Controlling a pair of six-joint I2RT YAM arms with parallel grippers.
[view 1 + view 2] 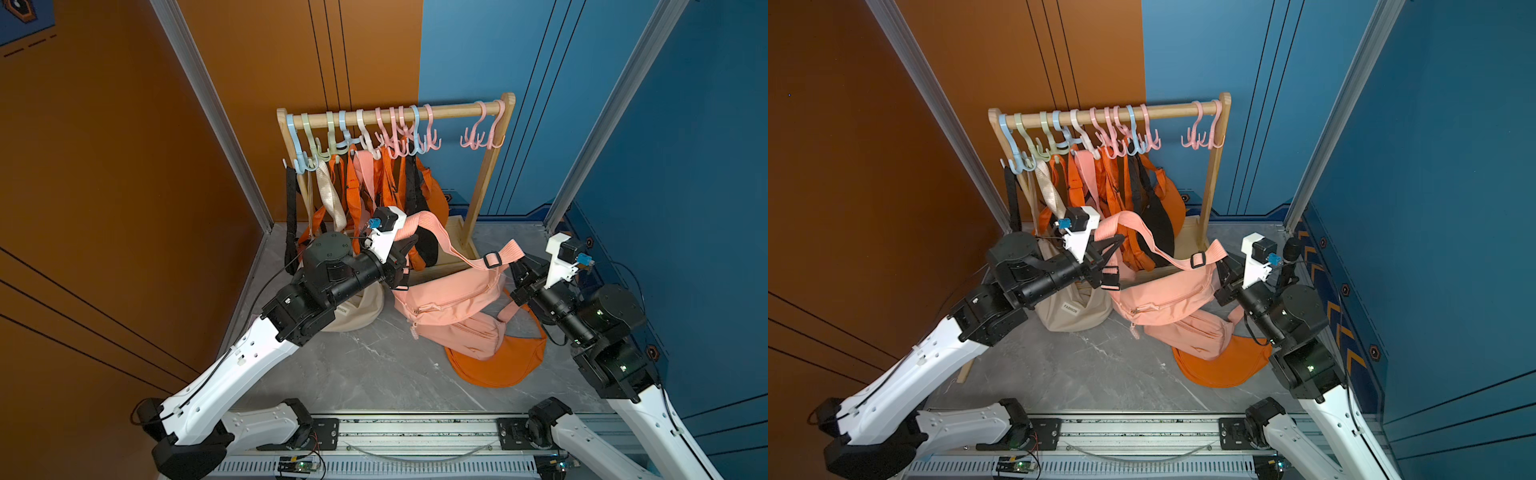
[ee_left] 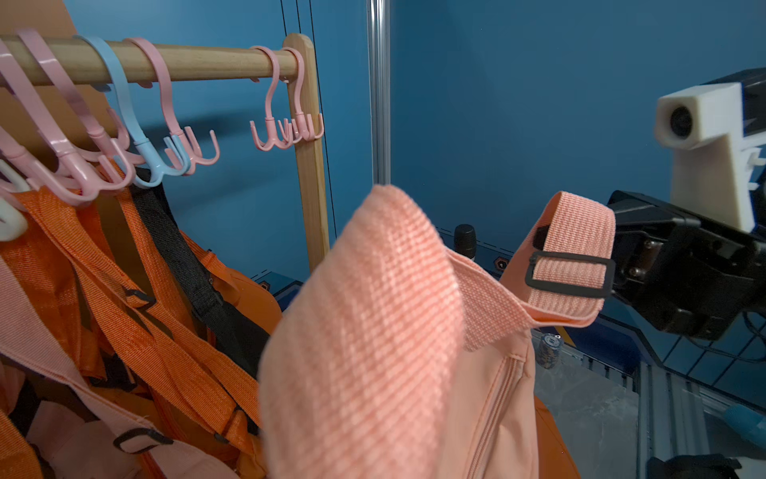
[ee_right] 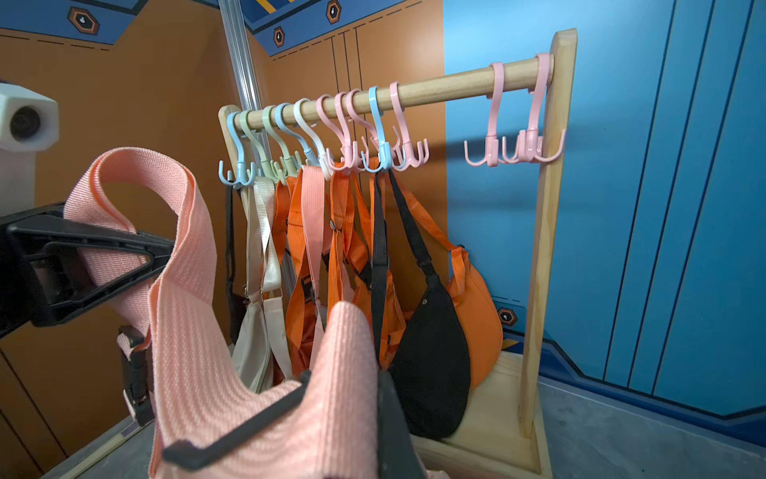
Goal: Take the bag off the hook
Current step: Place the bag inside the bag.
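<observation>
Holding from both ends, you have left gripper and right gripper each clamped tight on the strap of the pink bag, which sags between and below them, clear of the hooks beyond.

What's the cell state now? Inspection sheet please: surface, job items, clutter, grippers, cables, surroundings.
Surface: grey marbled tabletop, no spills seen.
Job's things: pink bag clear of the hooks. Its strap spans between both grippers.
Clutter: second pink bag lying on an orange bag. Beige bag on the tabletop. Hung bags crowd the wooden rack.
Grippers: left gripper shut on the strap. Right gripper shut on the strap near its buckle.
Cables: black cable loose beside the left arm.
Surroundings: orange panel, blue panel, aluminium post.
</observation>
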